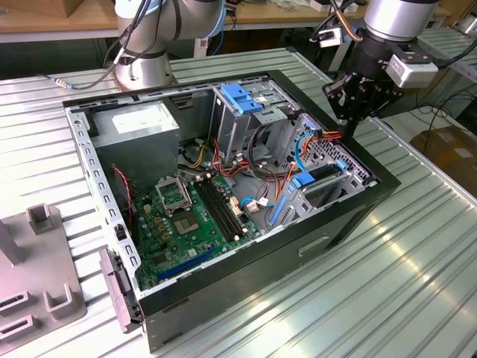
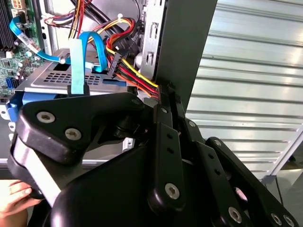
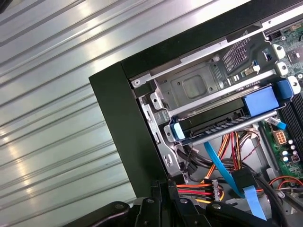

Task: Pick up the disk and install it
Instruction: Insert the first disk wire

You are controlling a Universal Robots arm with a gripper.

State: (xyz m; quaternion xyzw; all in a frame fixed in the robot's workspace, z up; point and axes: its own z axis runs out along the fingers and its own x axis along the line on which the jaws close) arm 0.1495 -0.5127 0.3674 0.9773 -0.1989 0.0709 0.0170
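Ribbed metal tabletop (image 1: 417, 253) carries an open computer case (image 1: 246, 257). By the look of it, the disk (image 1: 322, 177) already sits in its bay at the case's right end in the exterior view — blue bracket showing, also visible in the first wrist view (image 3: 222, 125) — so little seems left. The gripper (image 1: 356, 104) hangs just above that corner, holding something; what it is, I cannot tell.

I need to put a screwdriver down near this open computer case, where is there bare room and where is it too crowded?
Bare ribbed table lies along the exterior view's right of the computer case and in front of it. The grey fixture fills the left. Inside, cables crowd around the disk, below the gripper.
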